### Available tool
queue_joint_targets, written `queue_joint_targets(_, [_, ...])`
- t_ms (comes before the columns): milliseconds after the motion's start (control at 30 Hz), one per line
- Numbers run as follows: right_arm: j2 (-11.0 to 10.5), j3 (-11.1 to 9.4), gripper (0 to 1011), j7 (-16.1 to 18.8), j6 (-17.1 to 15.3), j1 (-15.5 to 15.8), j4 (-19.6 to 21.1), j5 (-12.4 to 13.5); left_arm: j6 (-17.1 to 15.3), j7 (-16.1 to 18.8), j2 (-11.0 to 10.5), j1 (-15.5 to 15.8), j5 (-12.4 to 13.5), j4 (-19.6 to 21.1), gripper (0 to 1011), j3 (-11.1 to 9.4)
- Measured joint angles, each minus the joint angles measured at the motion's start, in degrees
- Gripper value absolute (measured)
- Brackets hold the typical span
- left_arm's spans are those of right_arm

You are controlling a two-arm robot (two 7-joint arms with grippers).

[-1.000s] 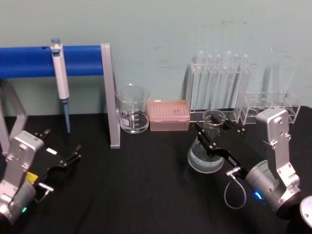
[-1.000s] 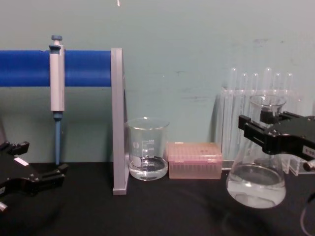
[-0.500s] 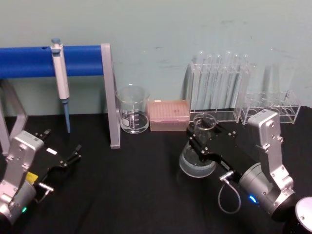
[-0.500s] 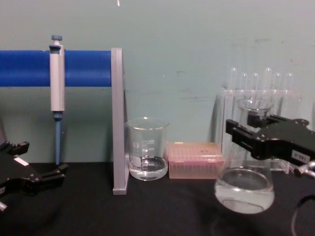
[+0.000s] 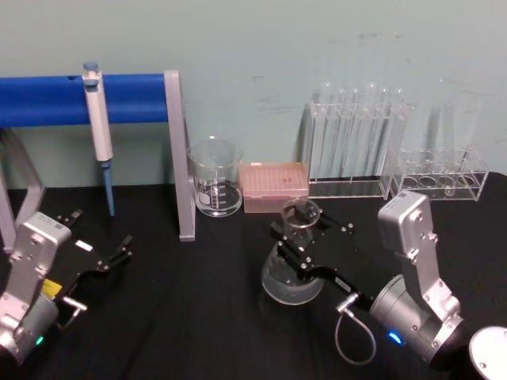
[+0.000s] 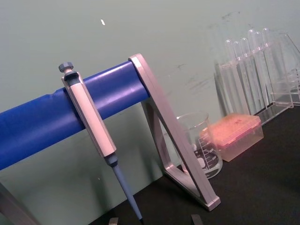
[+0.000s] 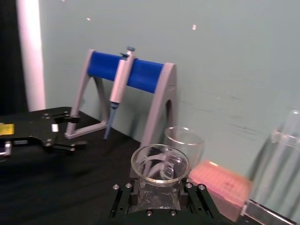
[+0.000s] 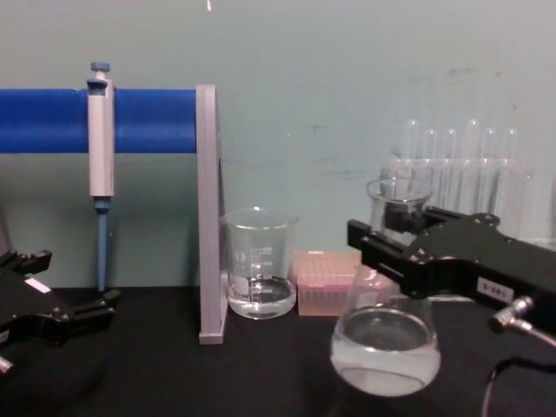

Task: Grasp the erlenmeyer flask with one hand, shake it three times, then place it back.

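The erlenmeyer flask (image 5: 291,273) is clear glass with a little liquid in its wide base. My right gripper (image 5: 305,237) is shut on its neck, over the middle of the black table. In the chest view the flask (image 8: 385,347) hangs large at the lower right, with the right gripper (image 8: 393,243) clamped below the rim. I cannot tell whether the base touches the table. The right wrist view looks down on the flask's rim (image 7: 160,164) between the black fingers (image 7: 123,202). My left gripper (image 5: 101,229) rests open at the far left, also seen in the chest view (image 8: 74,280).
Along the back wall stand a glass beaker (image 5: 215,178), a pink tip box (image 5: 273,187), a test tube rack (image 5: 352,142) and a lower clear rack (image 5: 440,178). A pipette (image 5: 97,119) hangs on the blue stand (image 5: 47,99), whose grey post (image 5: 181,158) is near the beaker.
My right gripper has carried the flask leftward and nearer to me, away from the test tube rack. The left arm has not moved.
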State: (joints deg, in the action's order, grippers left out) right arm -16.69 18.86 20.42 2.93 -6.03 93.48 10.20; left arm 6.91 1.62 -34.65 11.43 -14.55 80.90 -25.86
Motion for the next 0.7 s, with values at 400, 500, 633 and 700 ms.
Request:
queue_joint_targets(400, [-1.2, 2.5, 451, 1.9, 0.5, -0.2, 0.7, 1.0, 0.0, 0.0, 0.0, 0.0, 0.0, 0.0, 1001, 0.0])
queue_joint_targets(500, [-1.3, 2.8, 451, 1.9, 0.6, -0.3, 0.8, 1.2, 0.0, 0.0, 0.0, 0.0, 0.0, 0.0, 1001, 0.0])
queue_joint_targets(633, [-1.5, 3.1, 451, 2.0, 0.7, -0.4, 0.8, 1.4, 0.0, 0.0, 0.0, 0.0, 0.0, 0.0, 1001, 0.0])
queue_joint_targets(700, [-1.6, 3.2, 451, 2.0, 0.7, -0.5, 0.8, 1.6, 0.0, 0.0, 0.0, 0.0, 0.0, 0.0, 1001, 0.0])
